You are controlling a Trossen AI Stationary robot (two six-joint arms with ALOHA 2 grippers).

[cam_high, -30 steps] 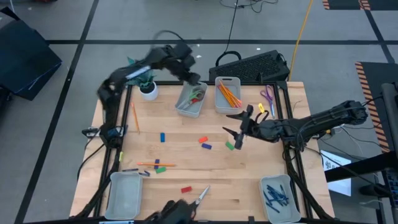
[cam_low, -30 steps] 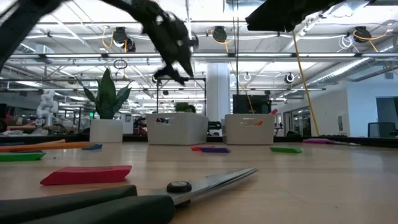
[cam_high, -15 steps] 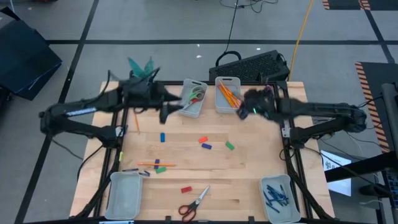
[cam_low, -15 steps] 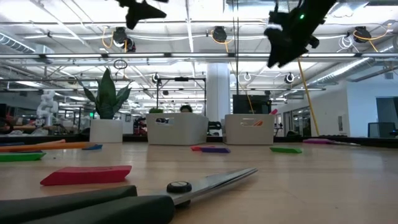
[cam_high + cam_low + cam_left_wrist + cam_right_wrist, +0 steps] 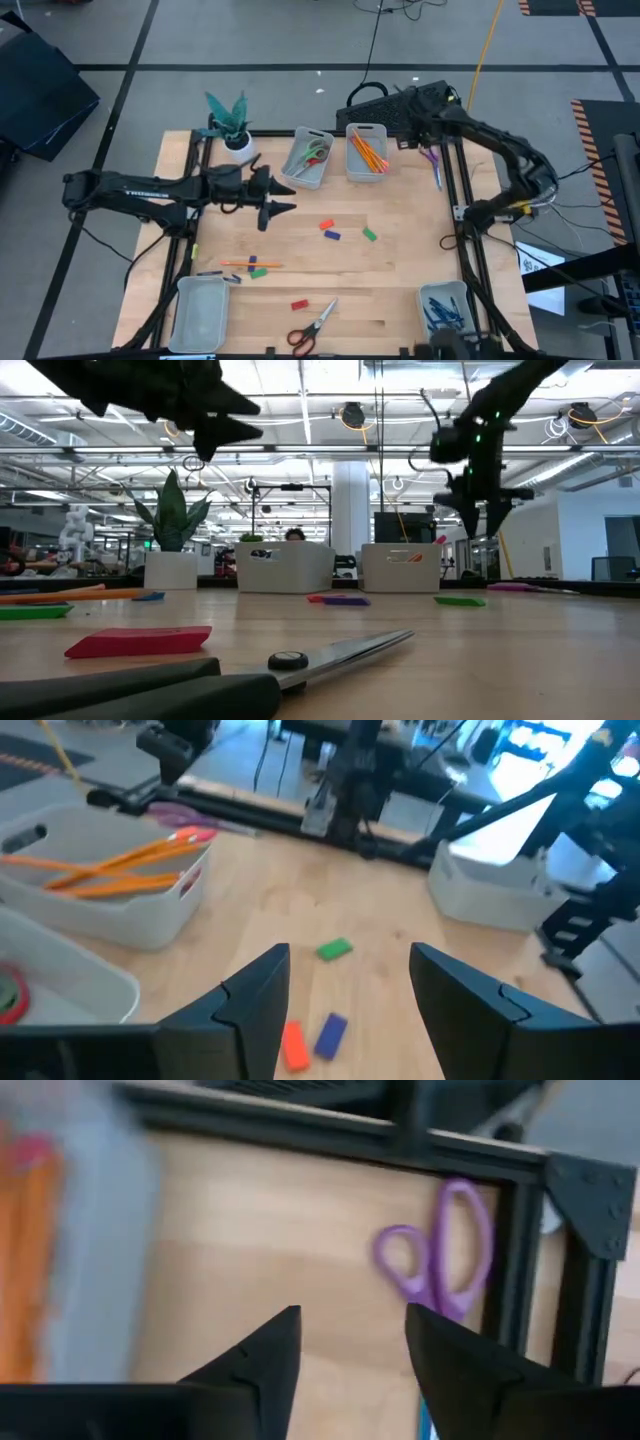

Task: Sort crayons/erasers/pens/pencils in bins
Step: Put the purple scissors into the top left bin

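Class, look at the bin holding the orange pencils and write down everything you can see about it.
The bin is a pale, opaque plastic tray, rectangular with rounded corners, standing flat near the table's far edge beside a like bin with scissors in it. Several orange pencils lie slanted inside, one showing a pink end in the left wrist view. Neither gripper touches it; the right gripper hangs just to its right, open.

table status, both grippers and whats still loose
Left gripper open, empty, above the red, blue and green erasers. Right gripper open, empty, by the purple scissors. Pencil bin loaded. Nothing blocking.
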